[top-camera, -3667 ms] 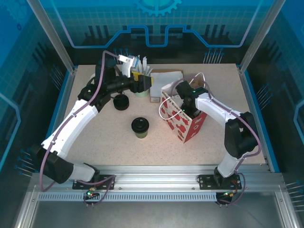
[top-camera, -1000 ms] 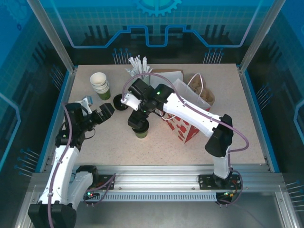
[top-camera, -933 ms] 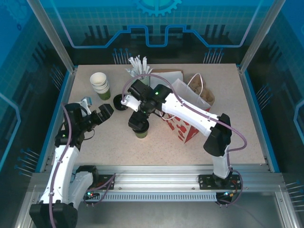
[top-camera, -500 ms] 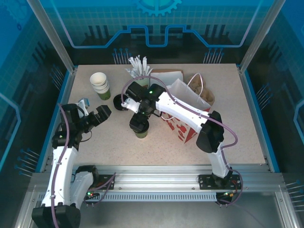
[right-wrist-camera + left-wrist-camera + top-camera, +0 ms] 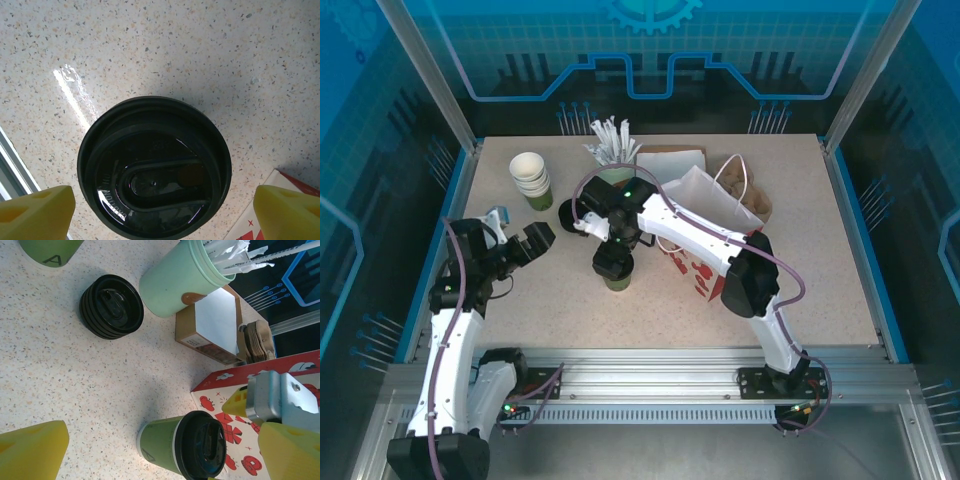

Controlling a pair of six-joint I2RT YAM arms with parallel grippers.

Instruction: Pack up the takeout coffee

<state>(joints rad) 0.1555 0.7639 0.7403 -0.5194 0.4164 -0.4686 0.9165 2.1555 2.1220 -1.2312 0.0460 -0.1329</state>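
Right gripper (image 5: 160,210) hangs spread wide over the takeout coffee (image 5: 154,171), its fingers clear of the lid rim on both sides. The cup stands mid-table (image 5: 560,320), with a red bag (image 5: 708,268) just to its right and bare surface toward the near edge. Left gripper (image 5: 534,241), released, hovers by the left edge.

This is a robotics lab cell rather than a café. A speckled beige worktop (image 5: 570,320) sits inside a frame of bare aluminium posts (image 5: 430,75), walled by translucent blue panels (image 5: 650,50) printed with gear and circuit patterns. Two white-and-black robot arms (image 5: 450,330) are bolted to a slotted aluminium rail (image 5: 650,365) at the near edge. Coffee-counter props stand at the far side: stacked lidless paper cups (image 5: 530,178), stacked black plastic lids (image 5: 112,306), and a red-and-white paper bag (image 5: 715,255).
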